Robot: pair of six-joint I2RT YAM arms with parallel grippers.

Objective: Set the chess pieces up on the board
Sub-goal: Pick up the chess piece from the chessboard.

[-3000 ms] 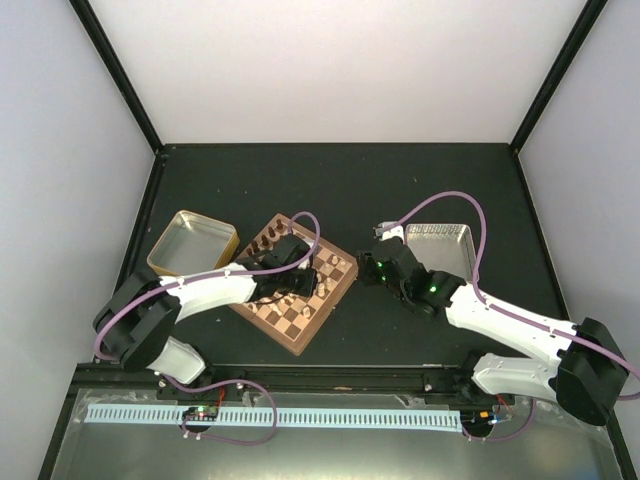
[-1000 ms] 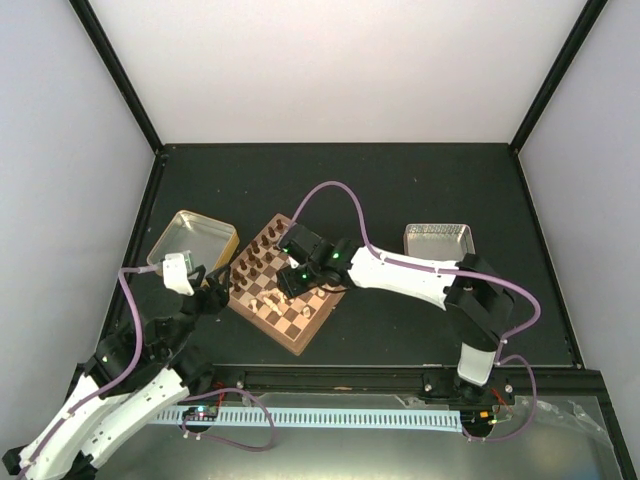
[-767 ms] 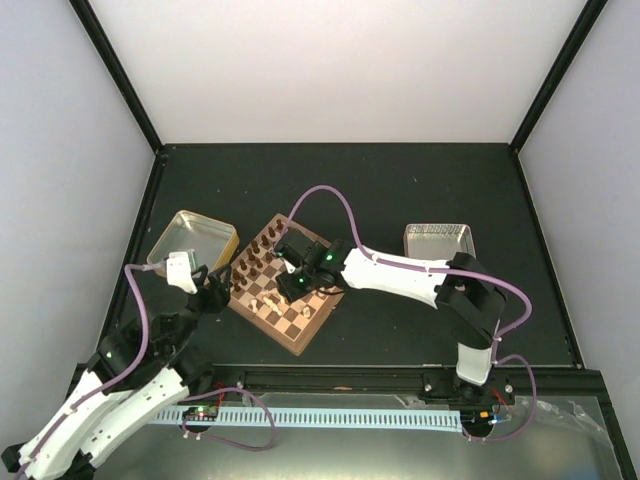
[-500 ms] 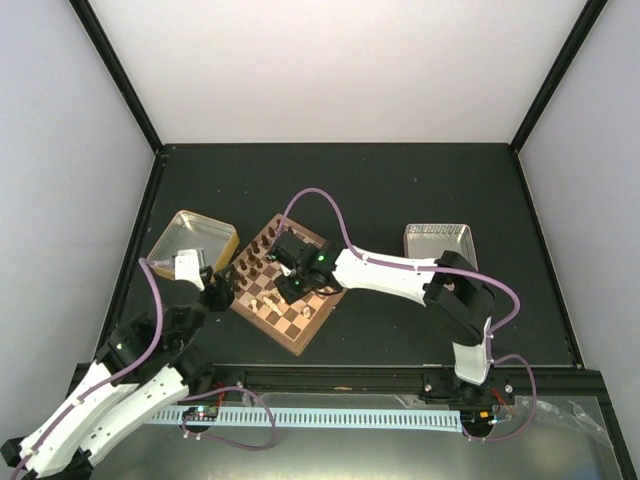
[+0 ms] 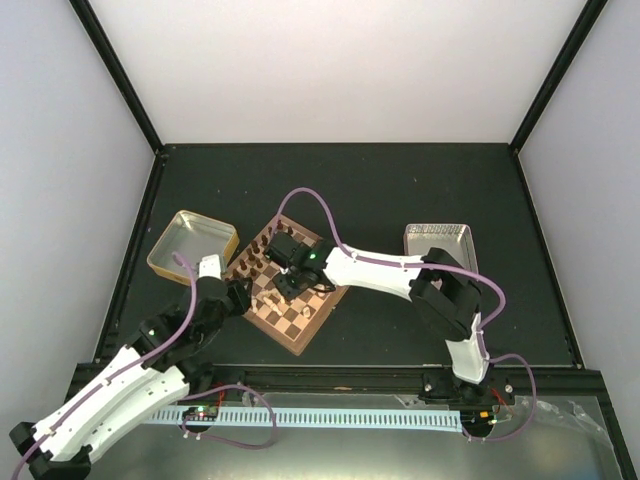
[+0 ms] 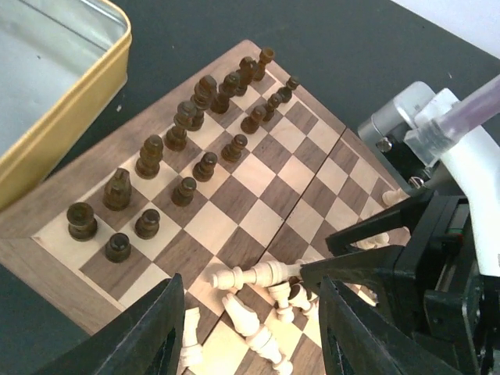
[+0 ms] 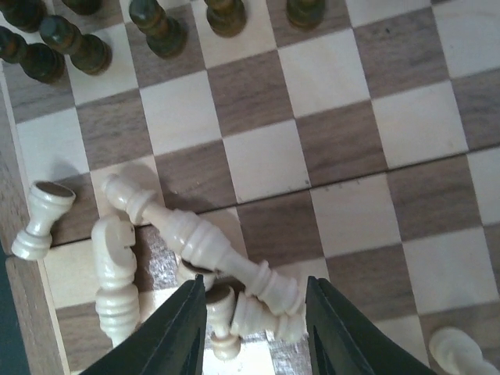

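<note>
Top view: the left gripper [image 5: 232,298] had swung from the board's middle to its left edge, and the right gripper [image 5: 285,281] had advanced over the fallen pale pieces [image 5: 268,298]. Left wrist: left jaws wide and empty above that heap, with the dark pieces [image 6: 187,133] already standing in their ranks. Right wrist: its fingers [image 7: 183,328] had narrowed astride a toppled pale piece [image 7: 203,242], grip unconfirmed; pale side probably next.

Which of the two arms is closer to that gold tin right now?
Left. The left fingers hover at the board's left corner, just beside the gold tin. The right fingers are over the board's middle, farther away.
</note>
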